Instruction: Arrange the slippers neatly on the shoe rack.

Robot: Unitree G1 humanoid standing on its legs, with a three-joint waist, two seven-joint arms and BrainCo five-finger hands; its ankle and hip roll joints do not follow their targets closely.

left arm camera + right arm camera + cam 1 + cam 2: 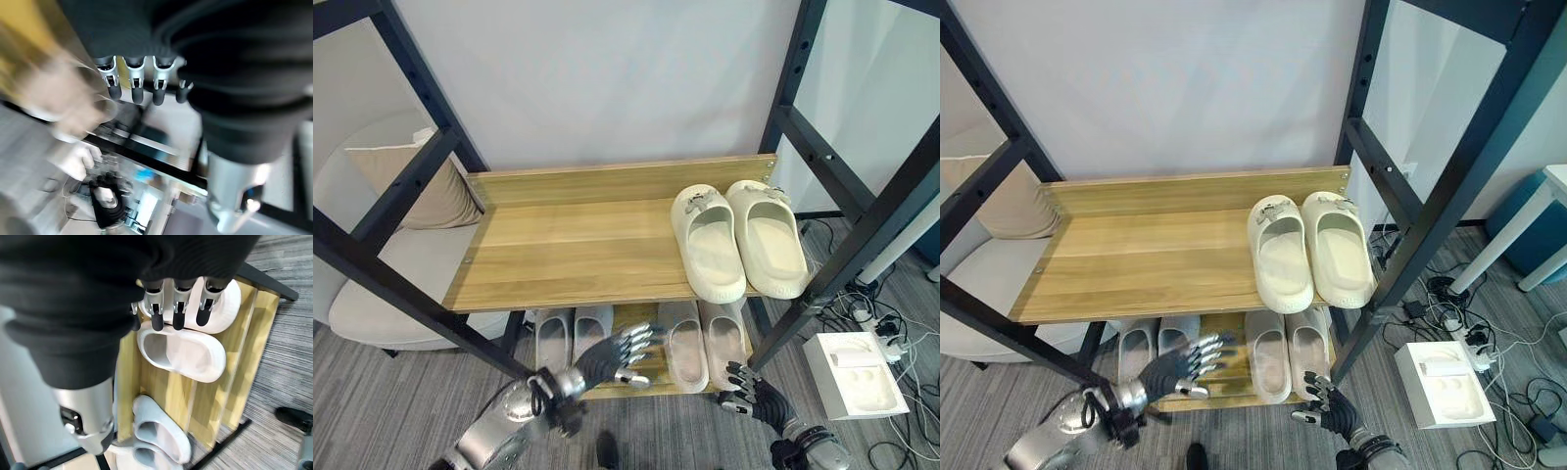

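Upper shelf (568,245): a cream pair of slippers (736,238) lies at its right end, side by side and touching, toes toward the far back board, heels at the near edge. The rest of the board is bare.
Lower shelf (244,347): holds two more pairs. A grey pair (572,336) sits to the left, a beige pair (703,345) to the right, with long axes running near to far like the pair above.
Left hand (617,354): low in front of the rack, fingers spread and roughly straight, holding nothing. It hangs just in front of the gap between the grey and beige pairs.
Right hand (749,387): lower and farther right, near the rack's right front post (822,284). Its fingers are loosely extended and empty. The right wrist view looks past its fingertips (156,322) at the beige pair.
Key relation: the beige pair lies just beyond and a little left of the right hand. The grey pair lies beyond and left of the left hand, so each hand has its own nearer pair.
Judgement: all three pairs already look lined up, so little seems left to do beyond nudging.
Surroundings: a cushioned chair (401,264) stands at the left, and a white tray (857,377) lies on the floor at the right.
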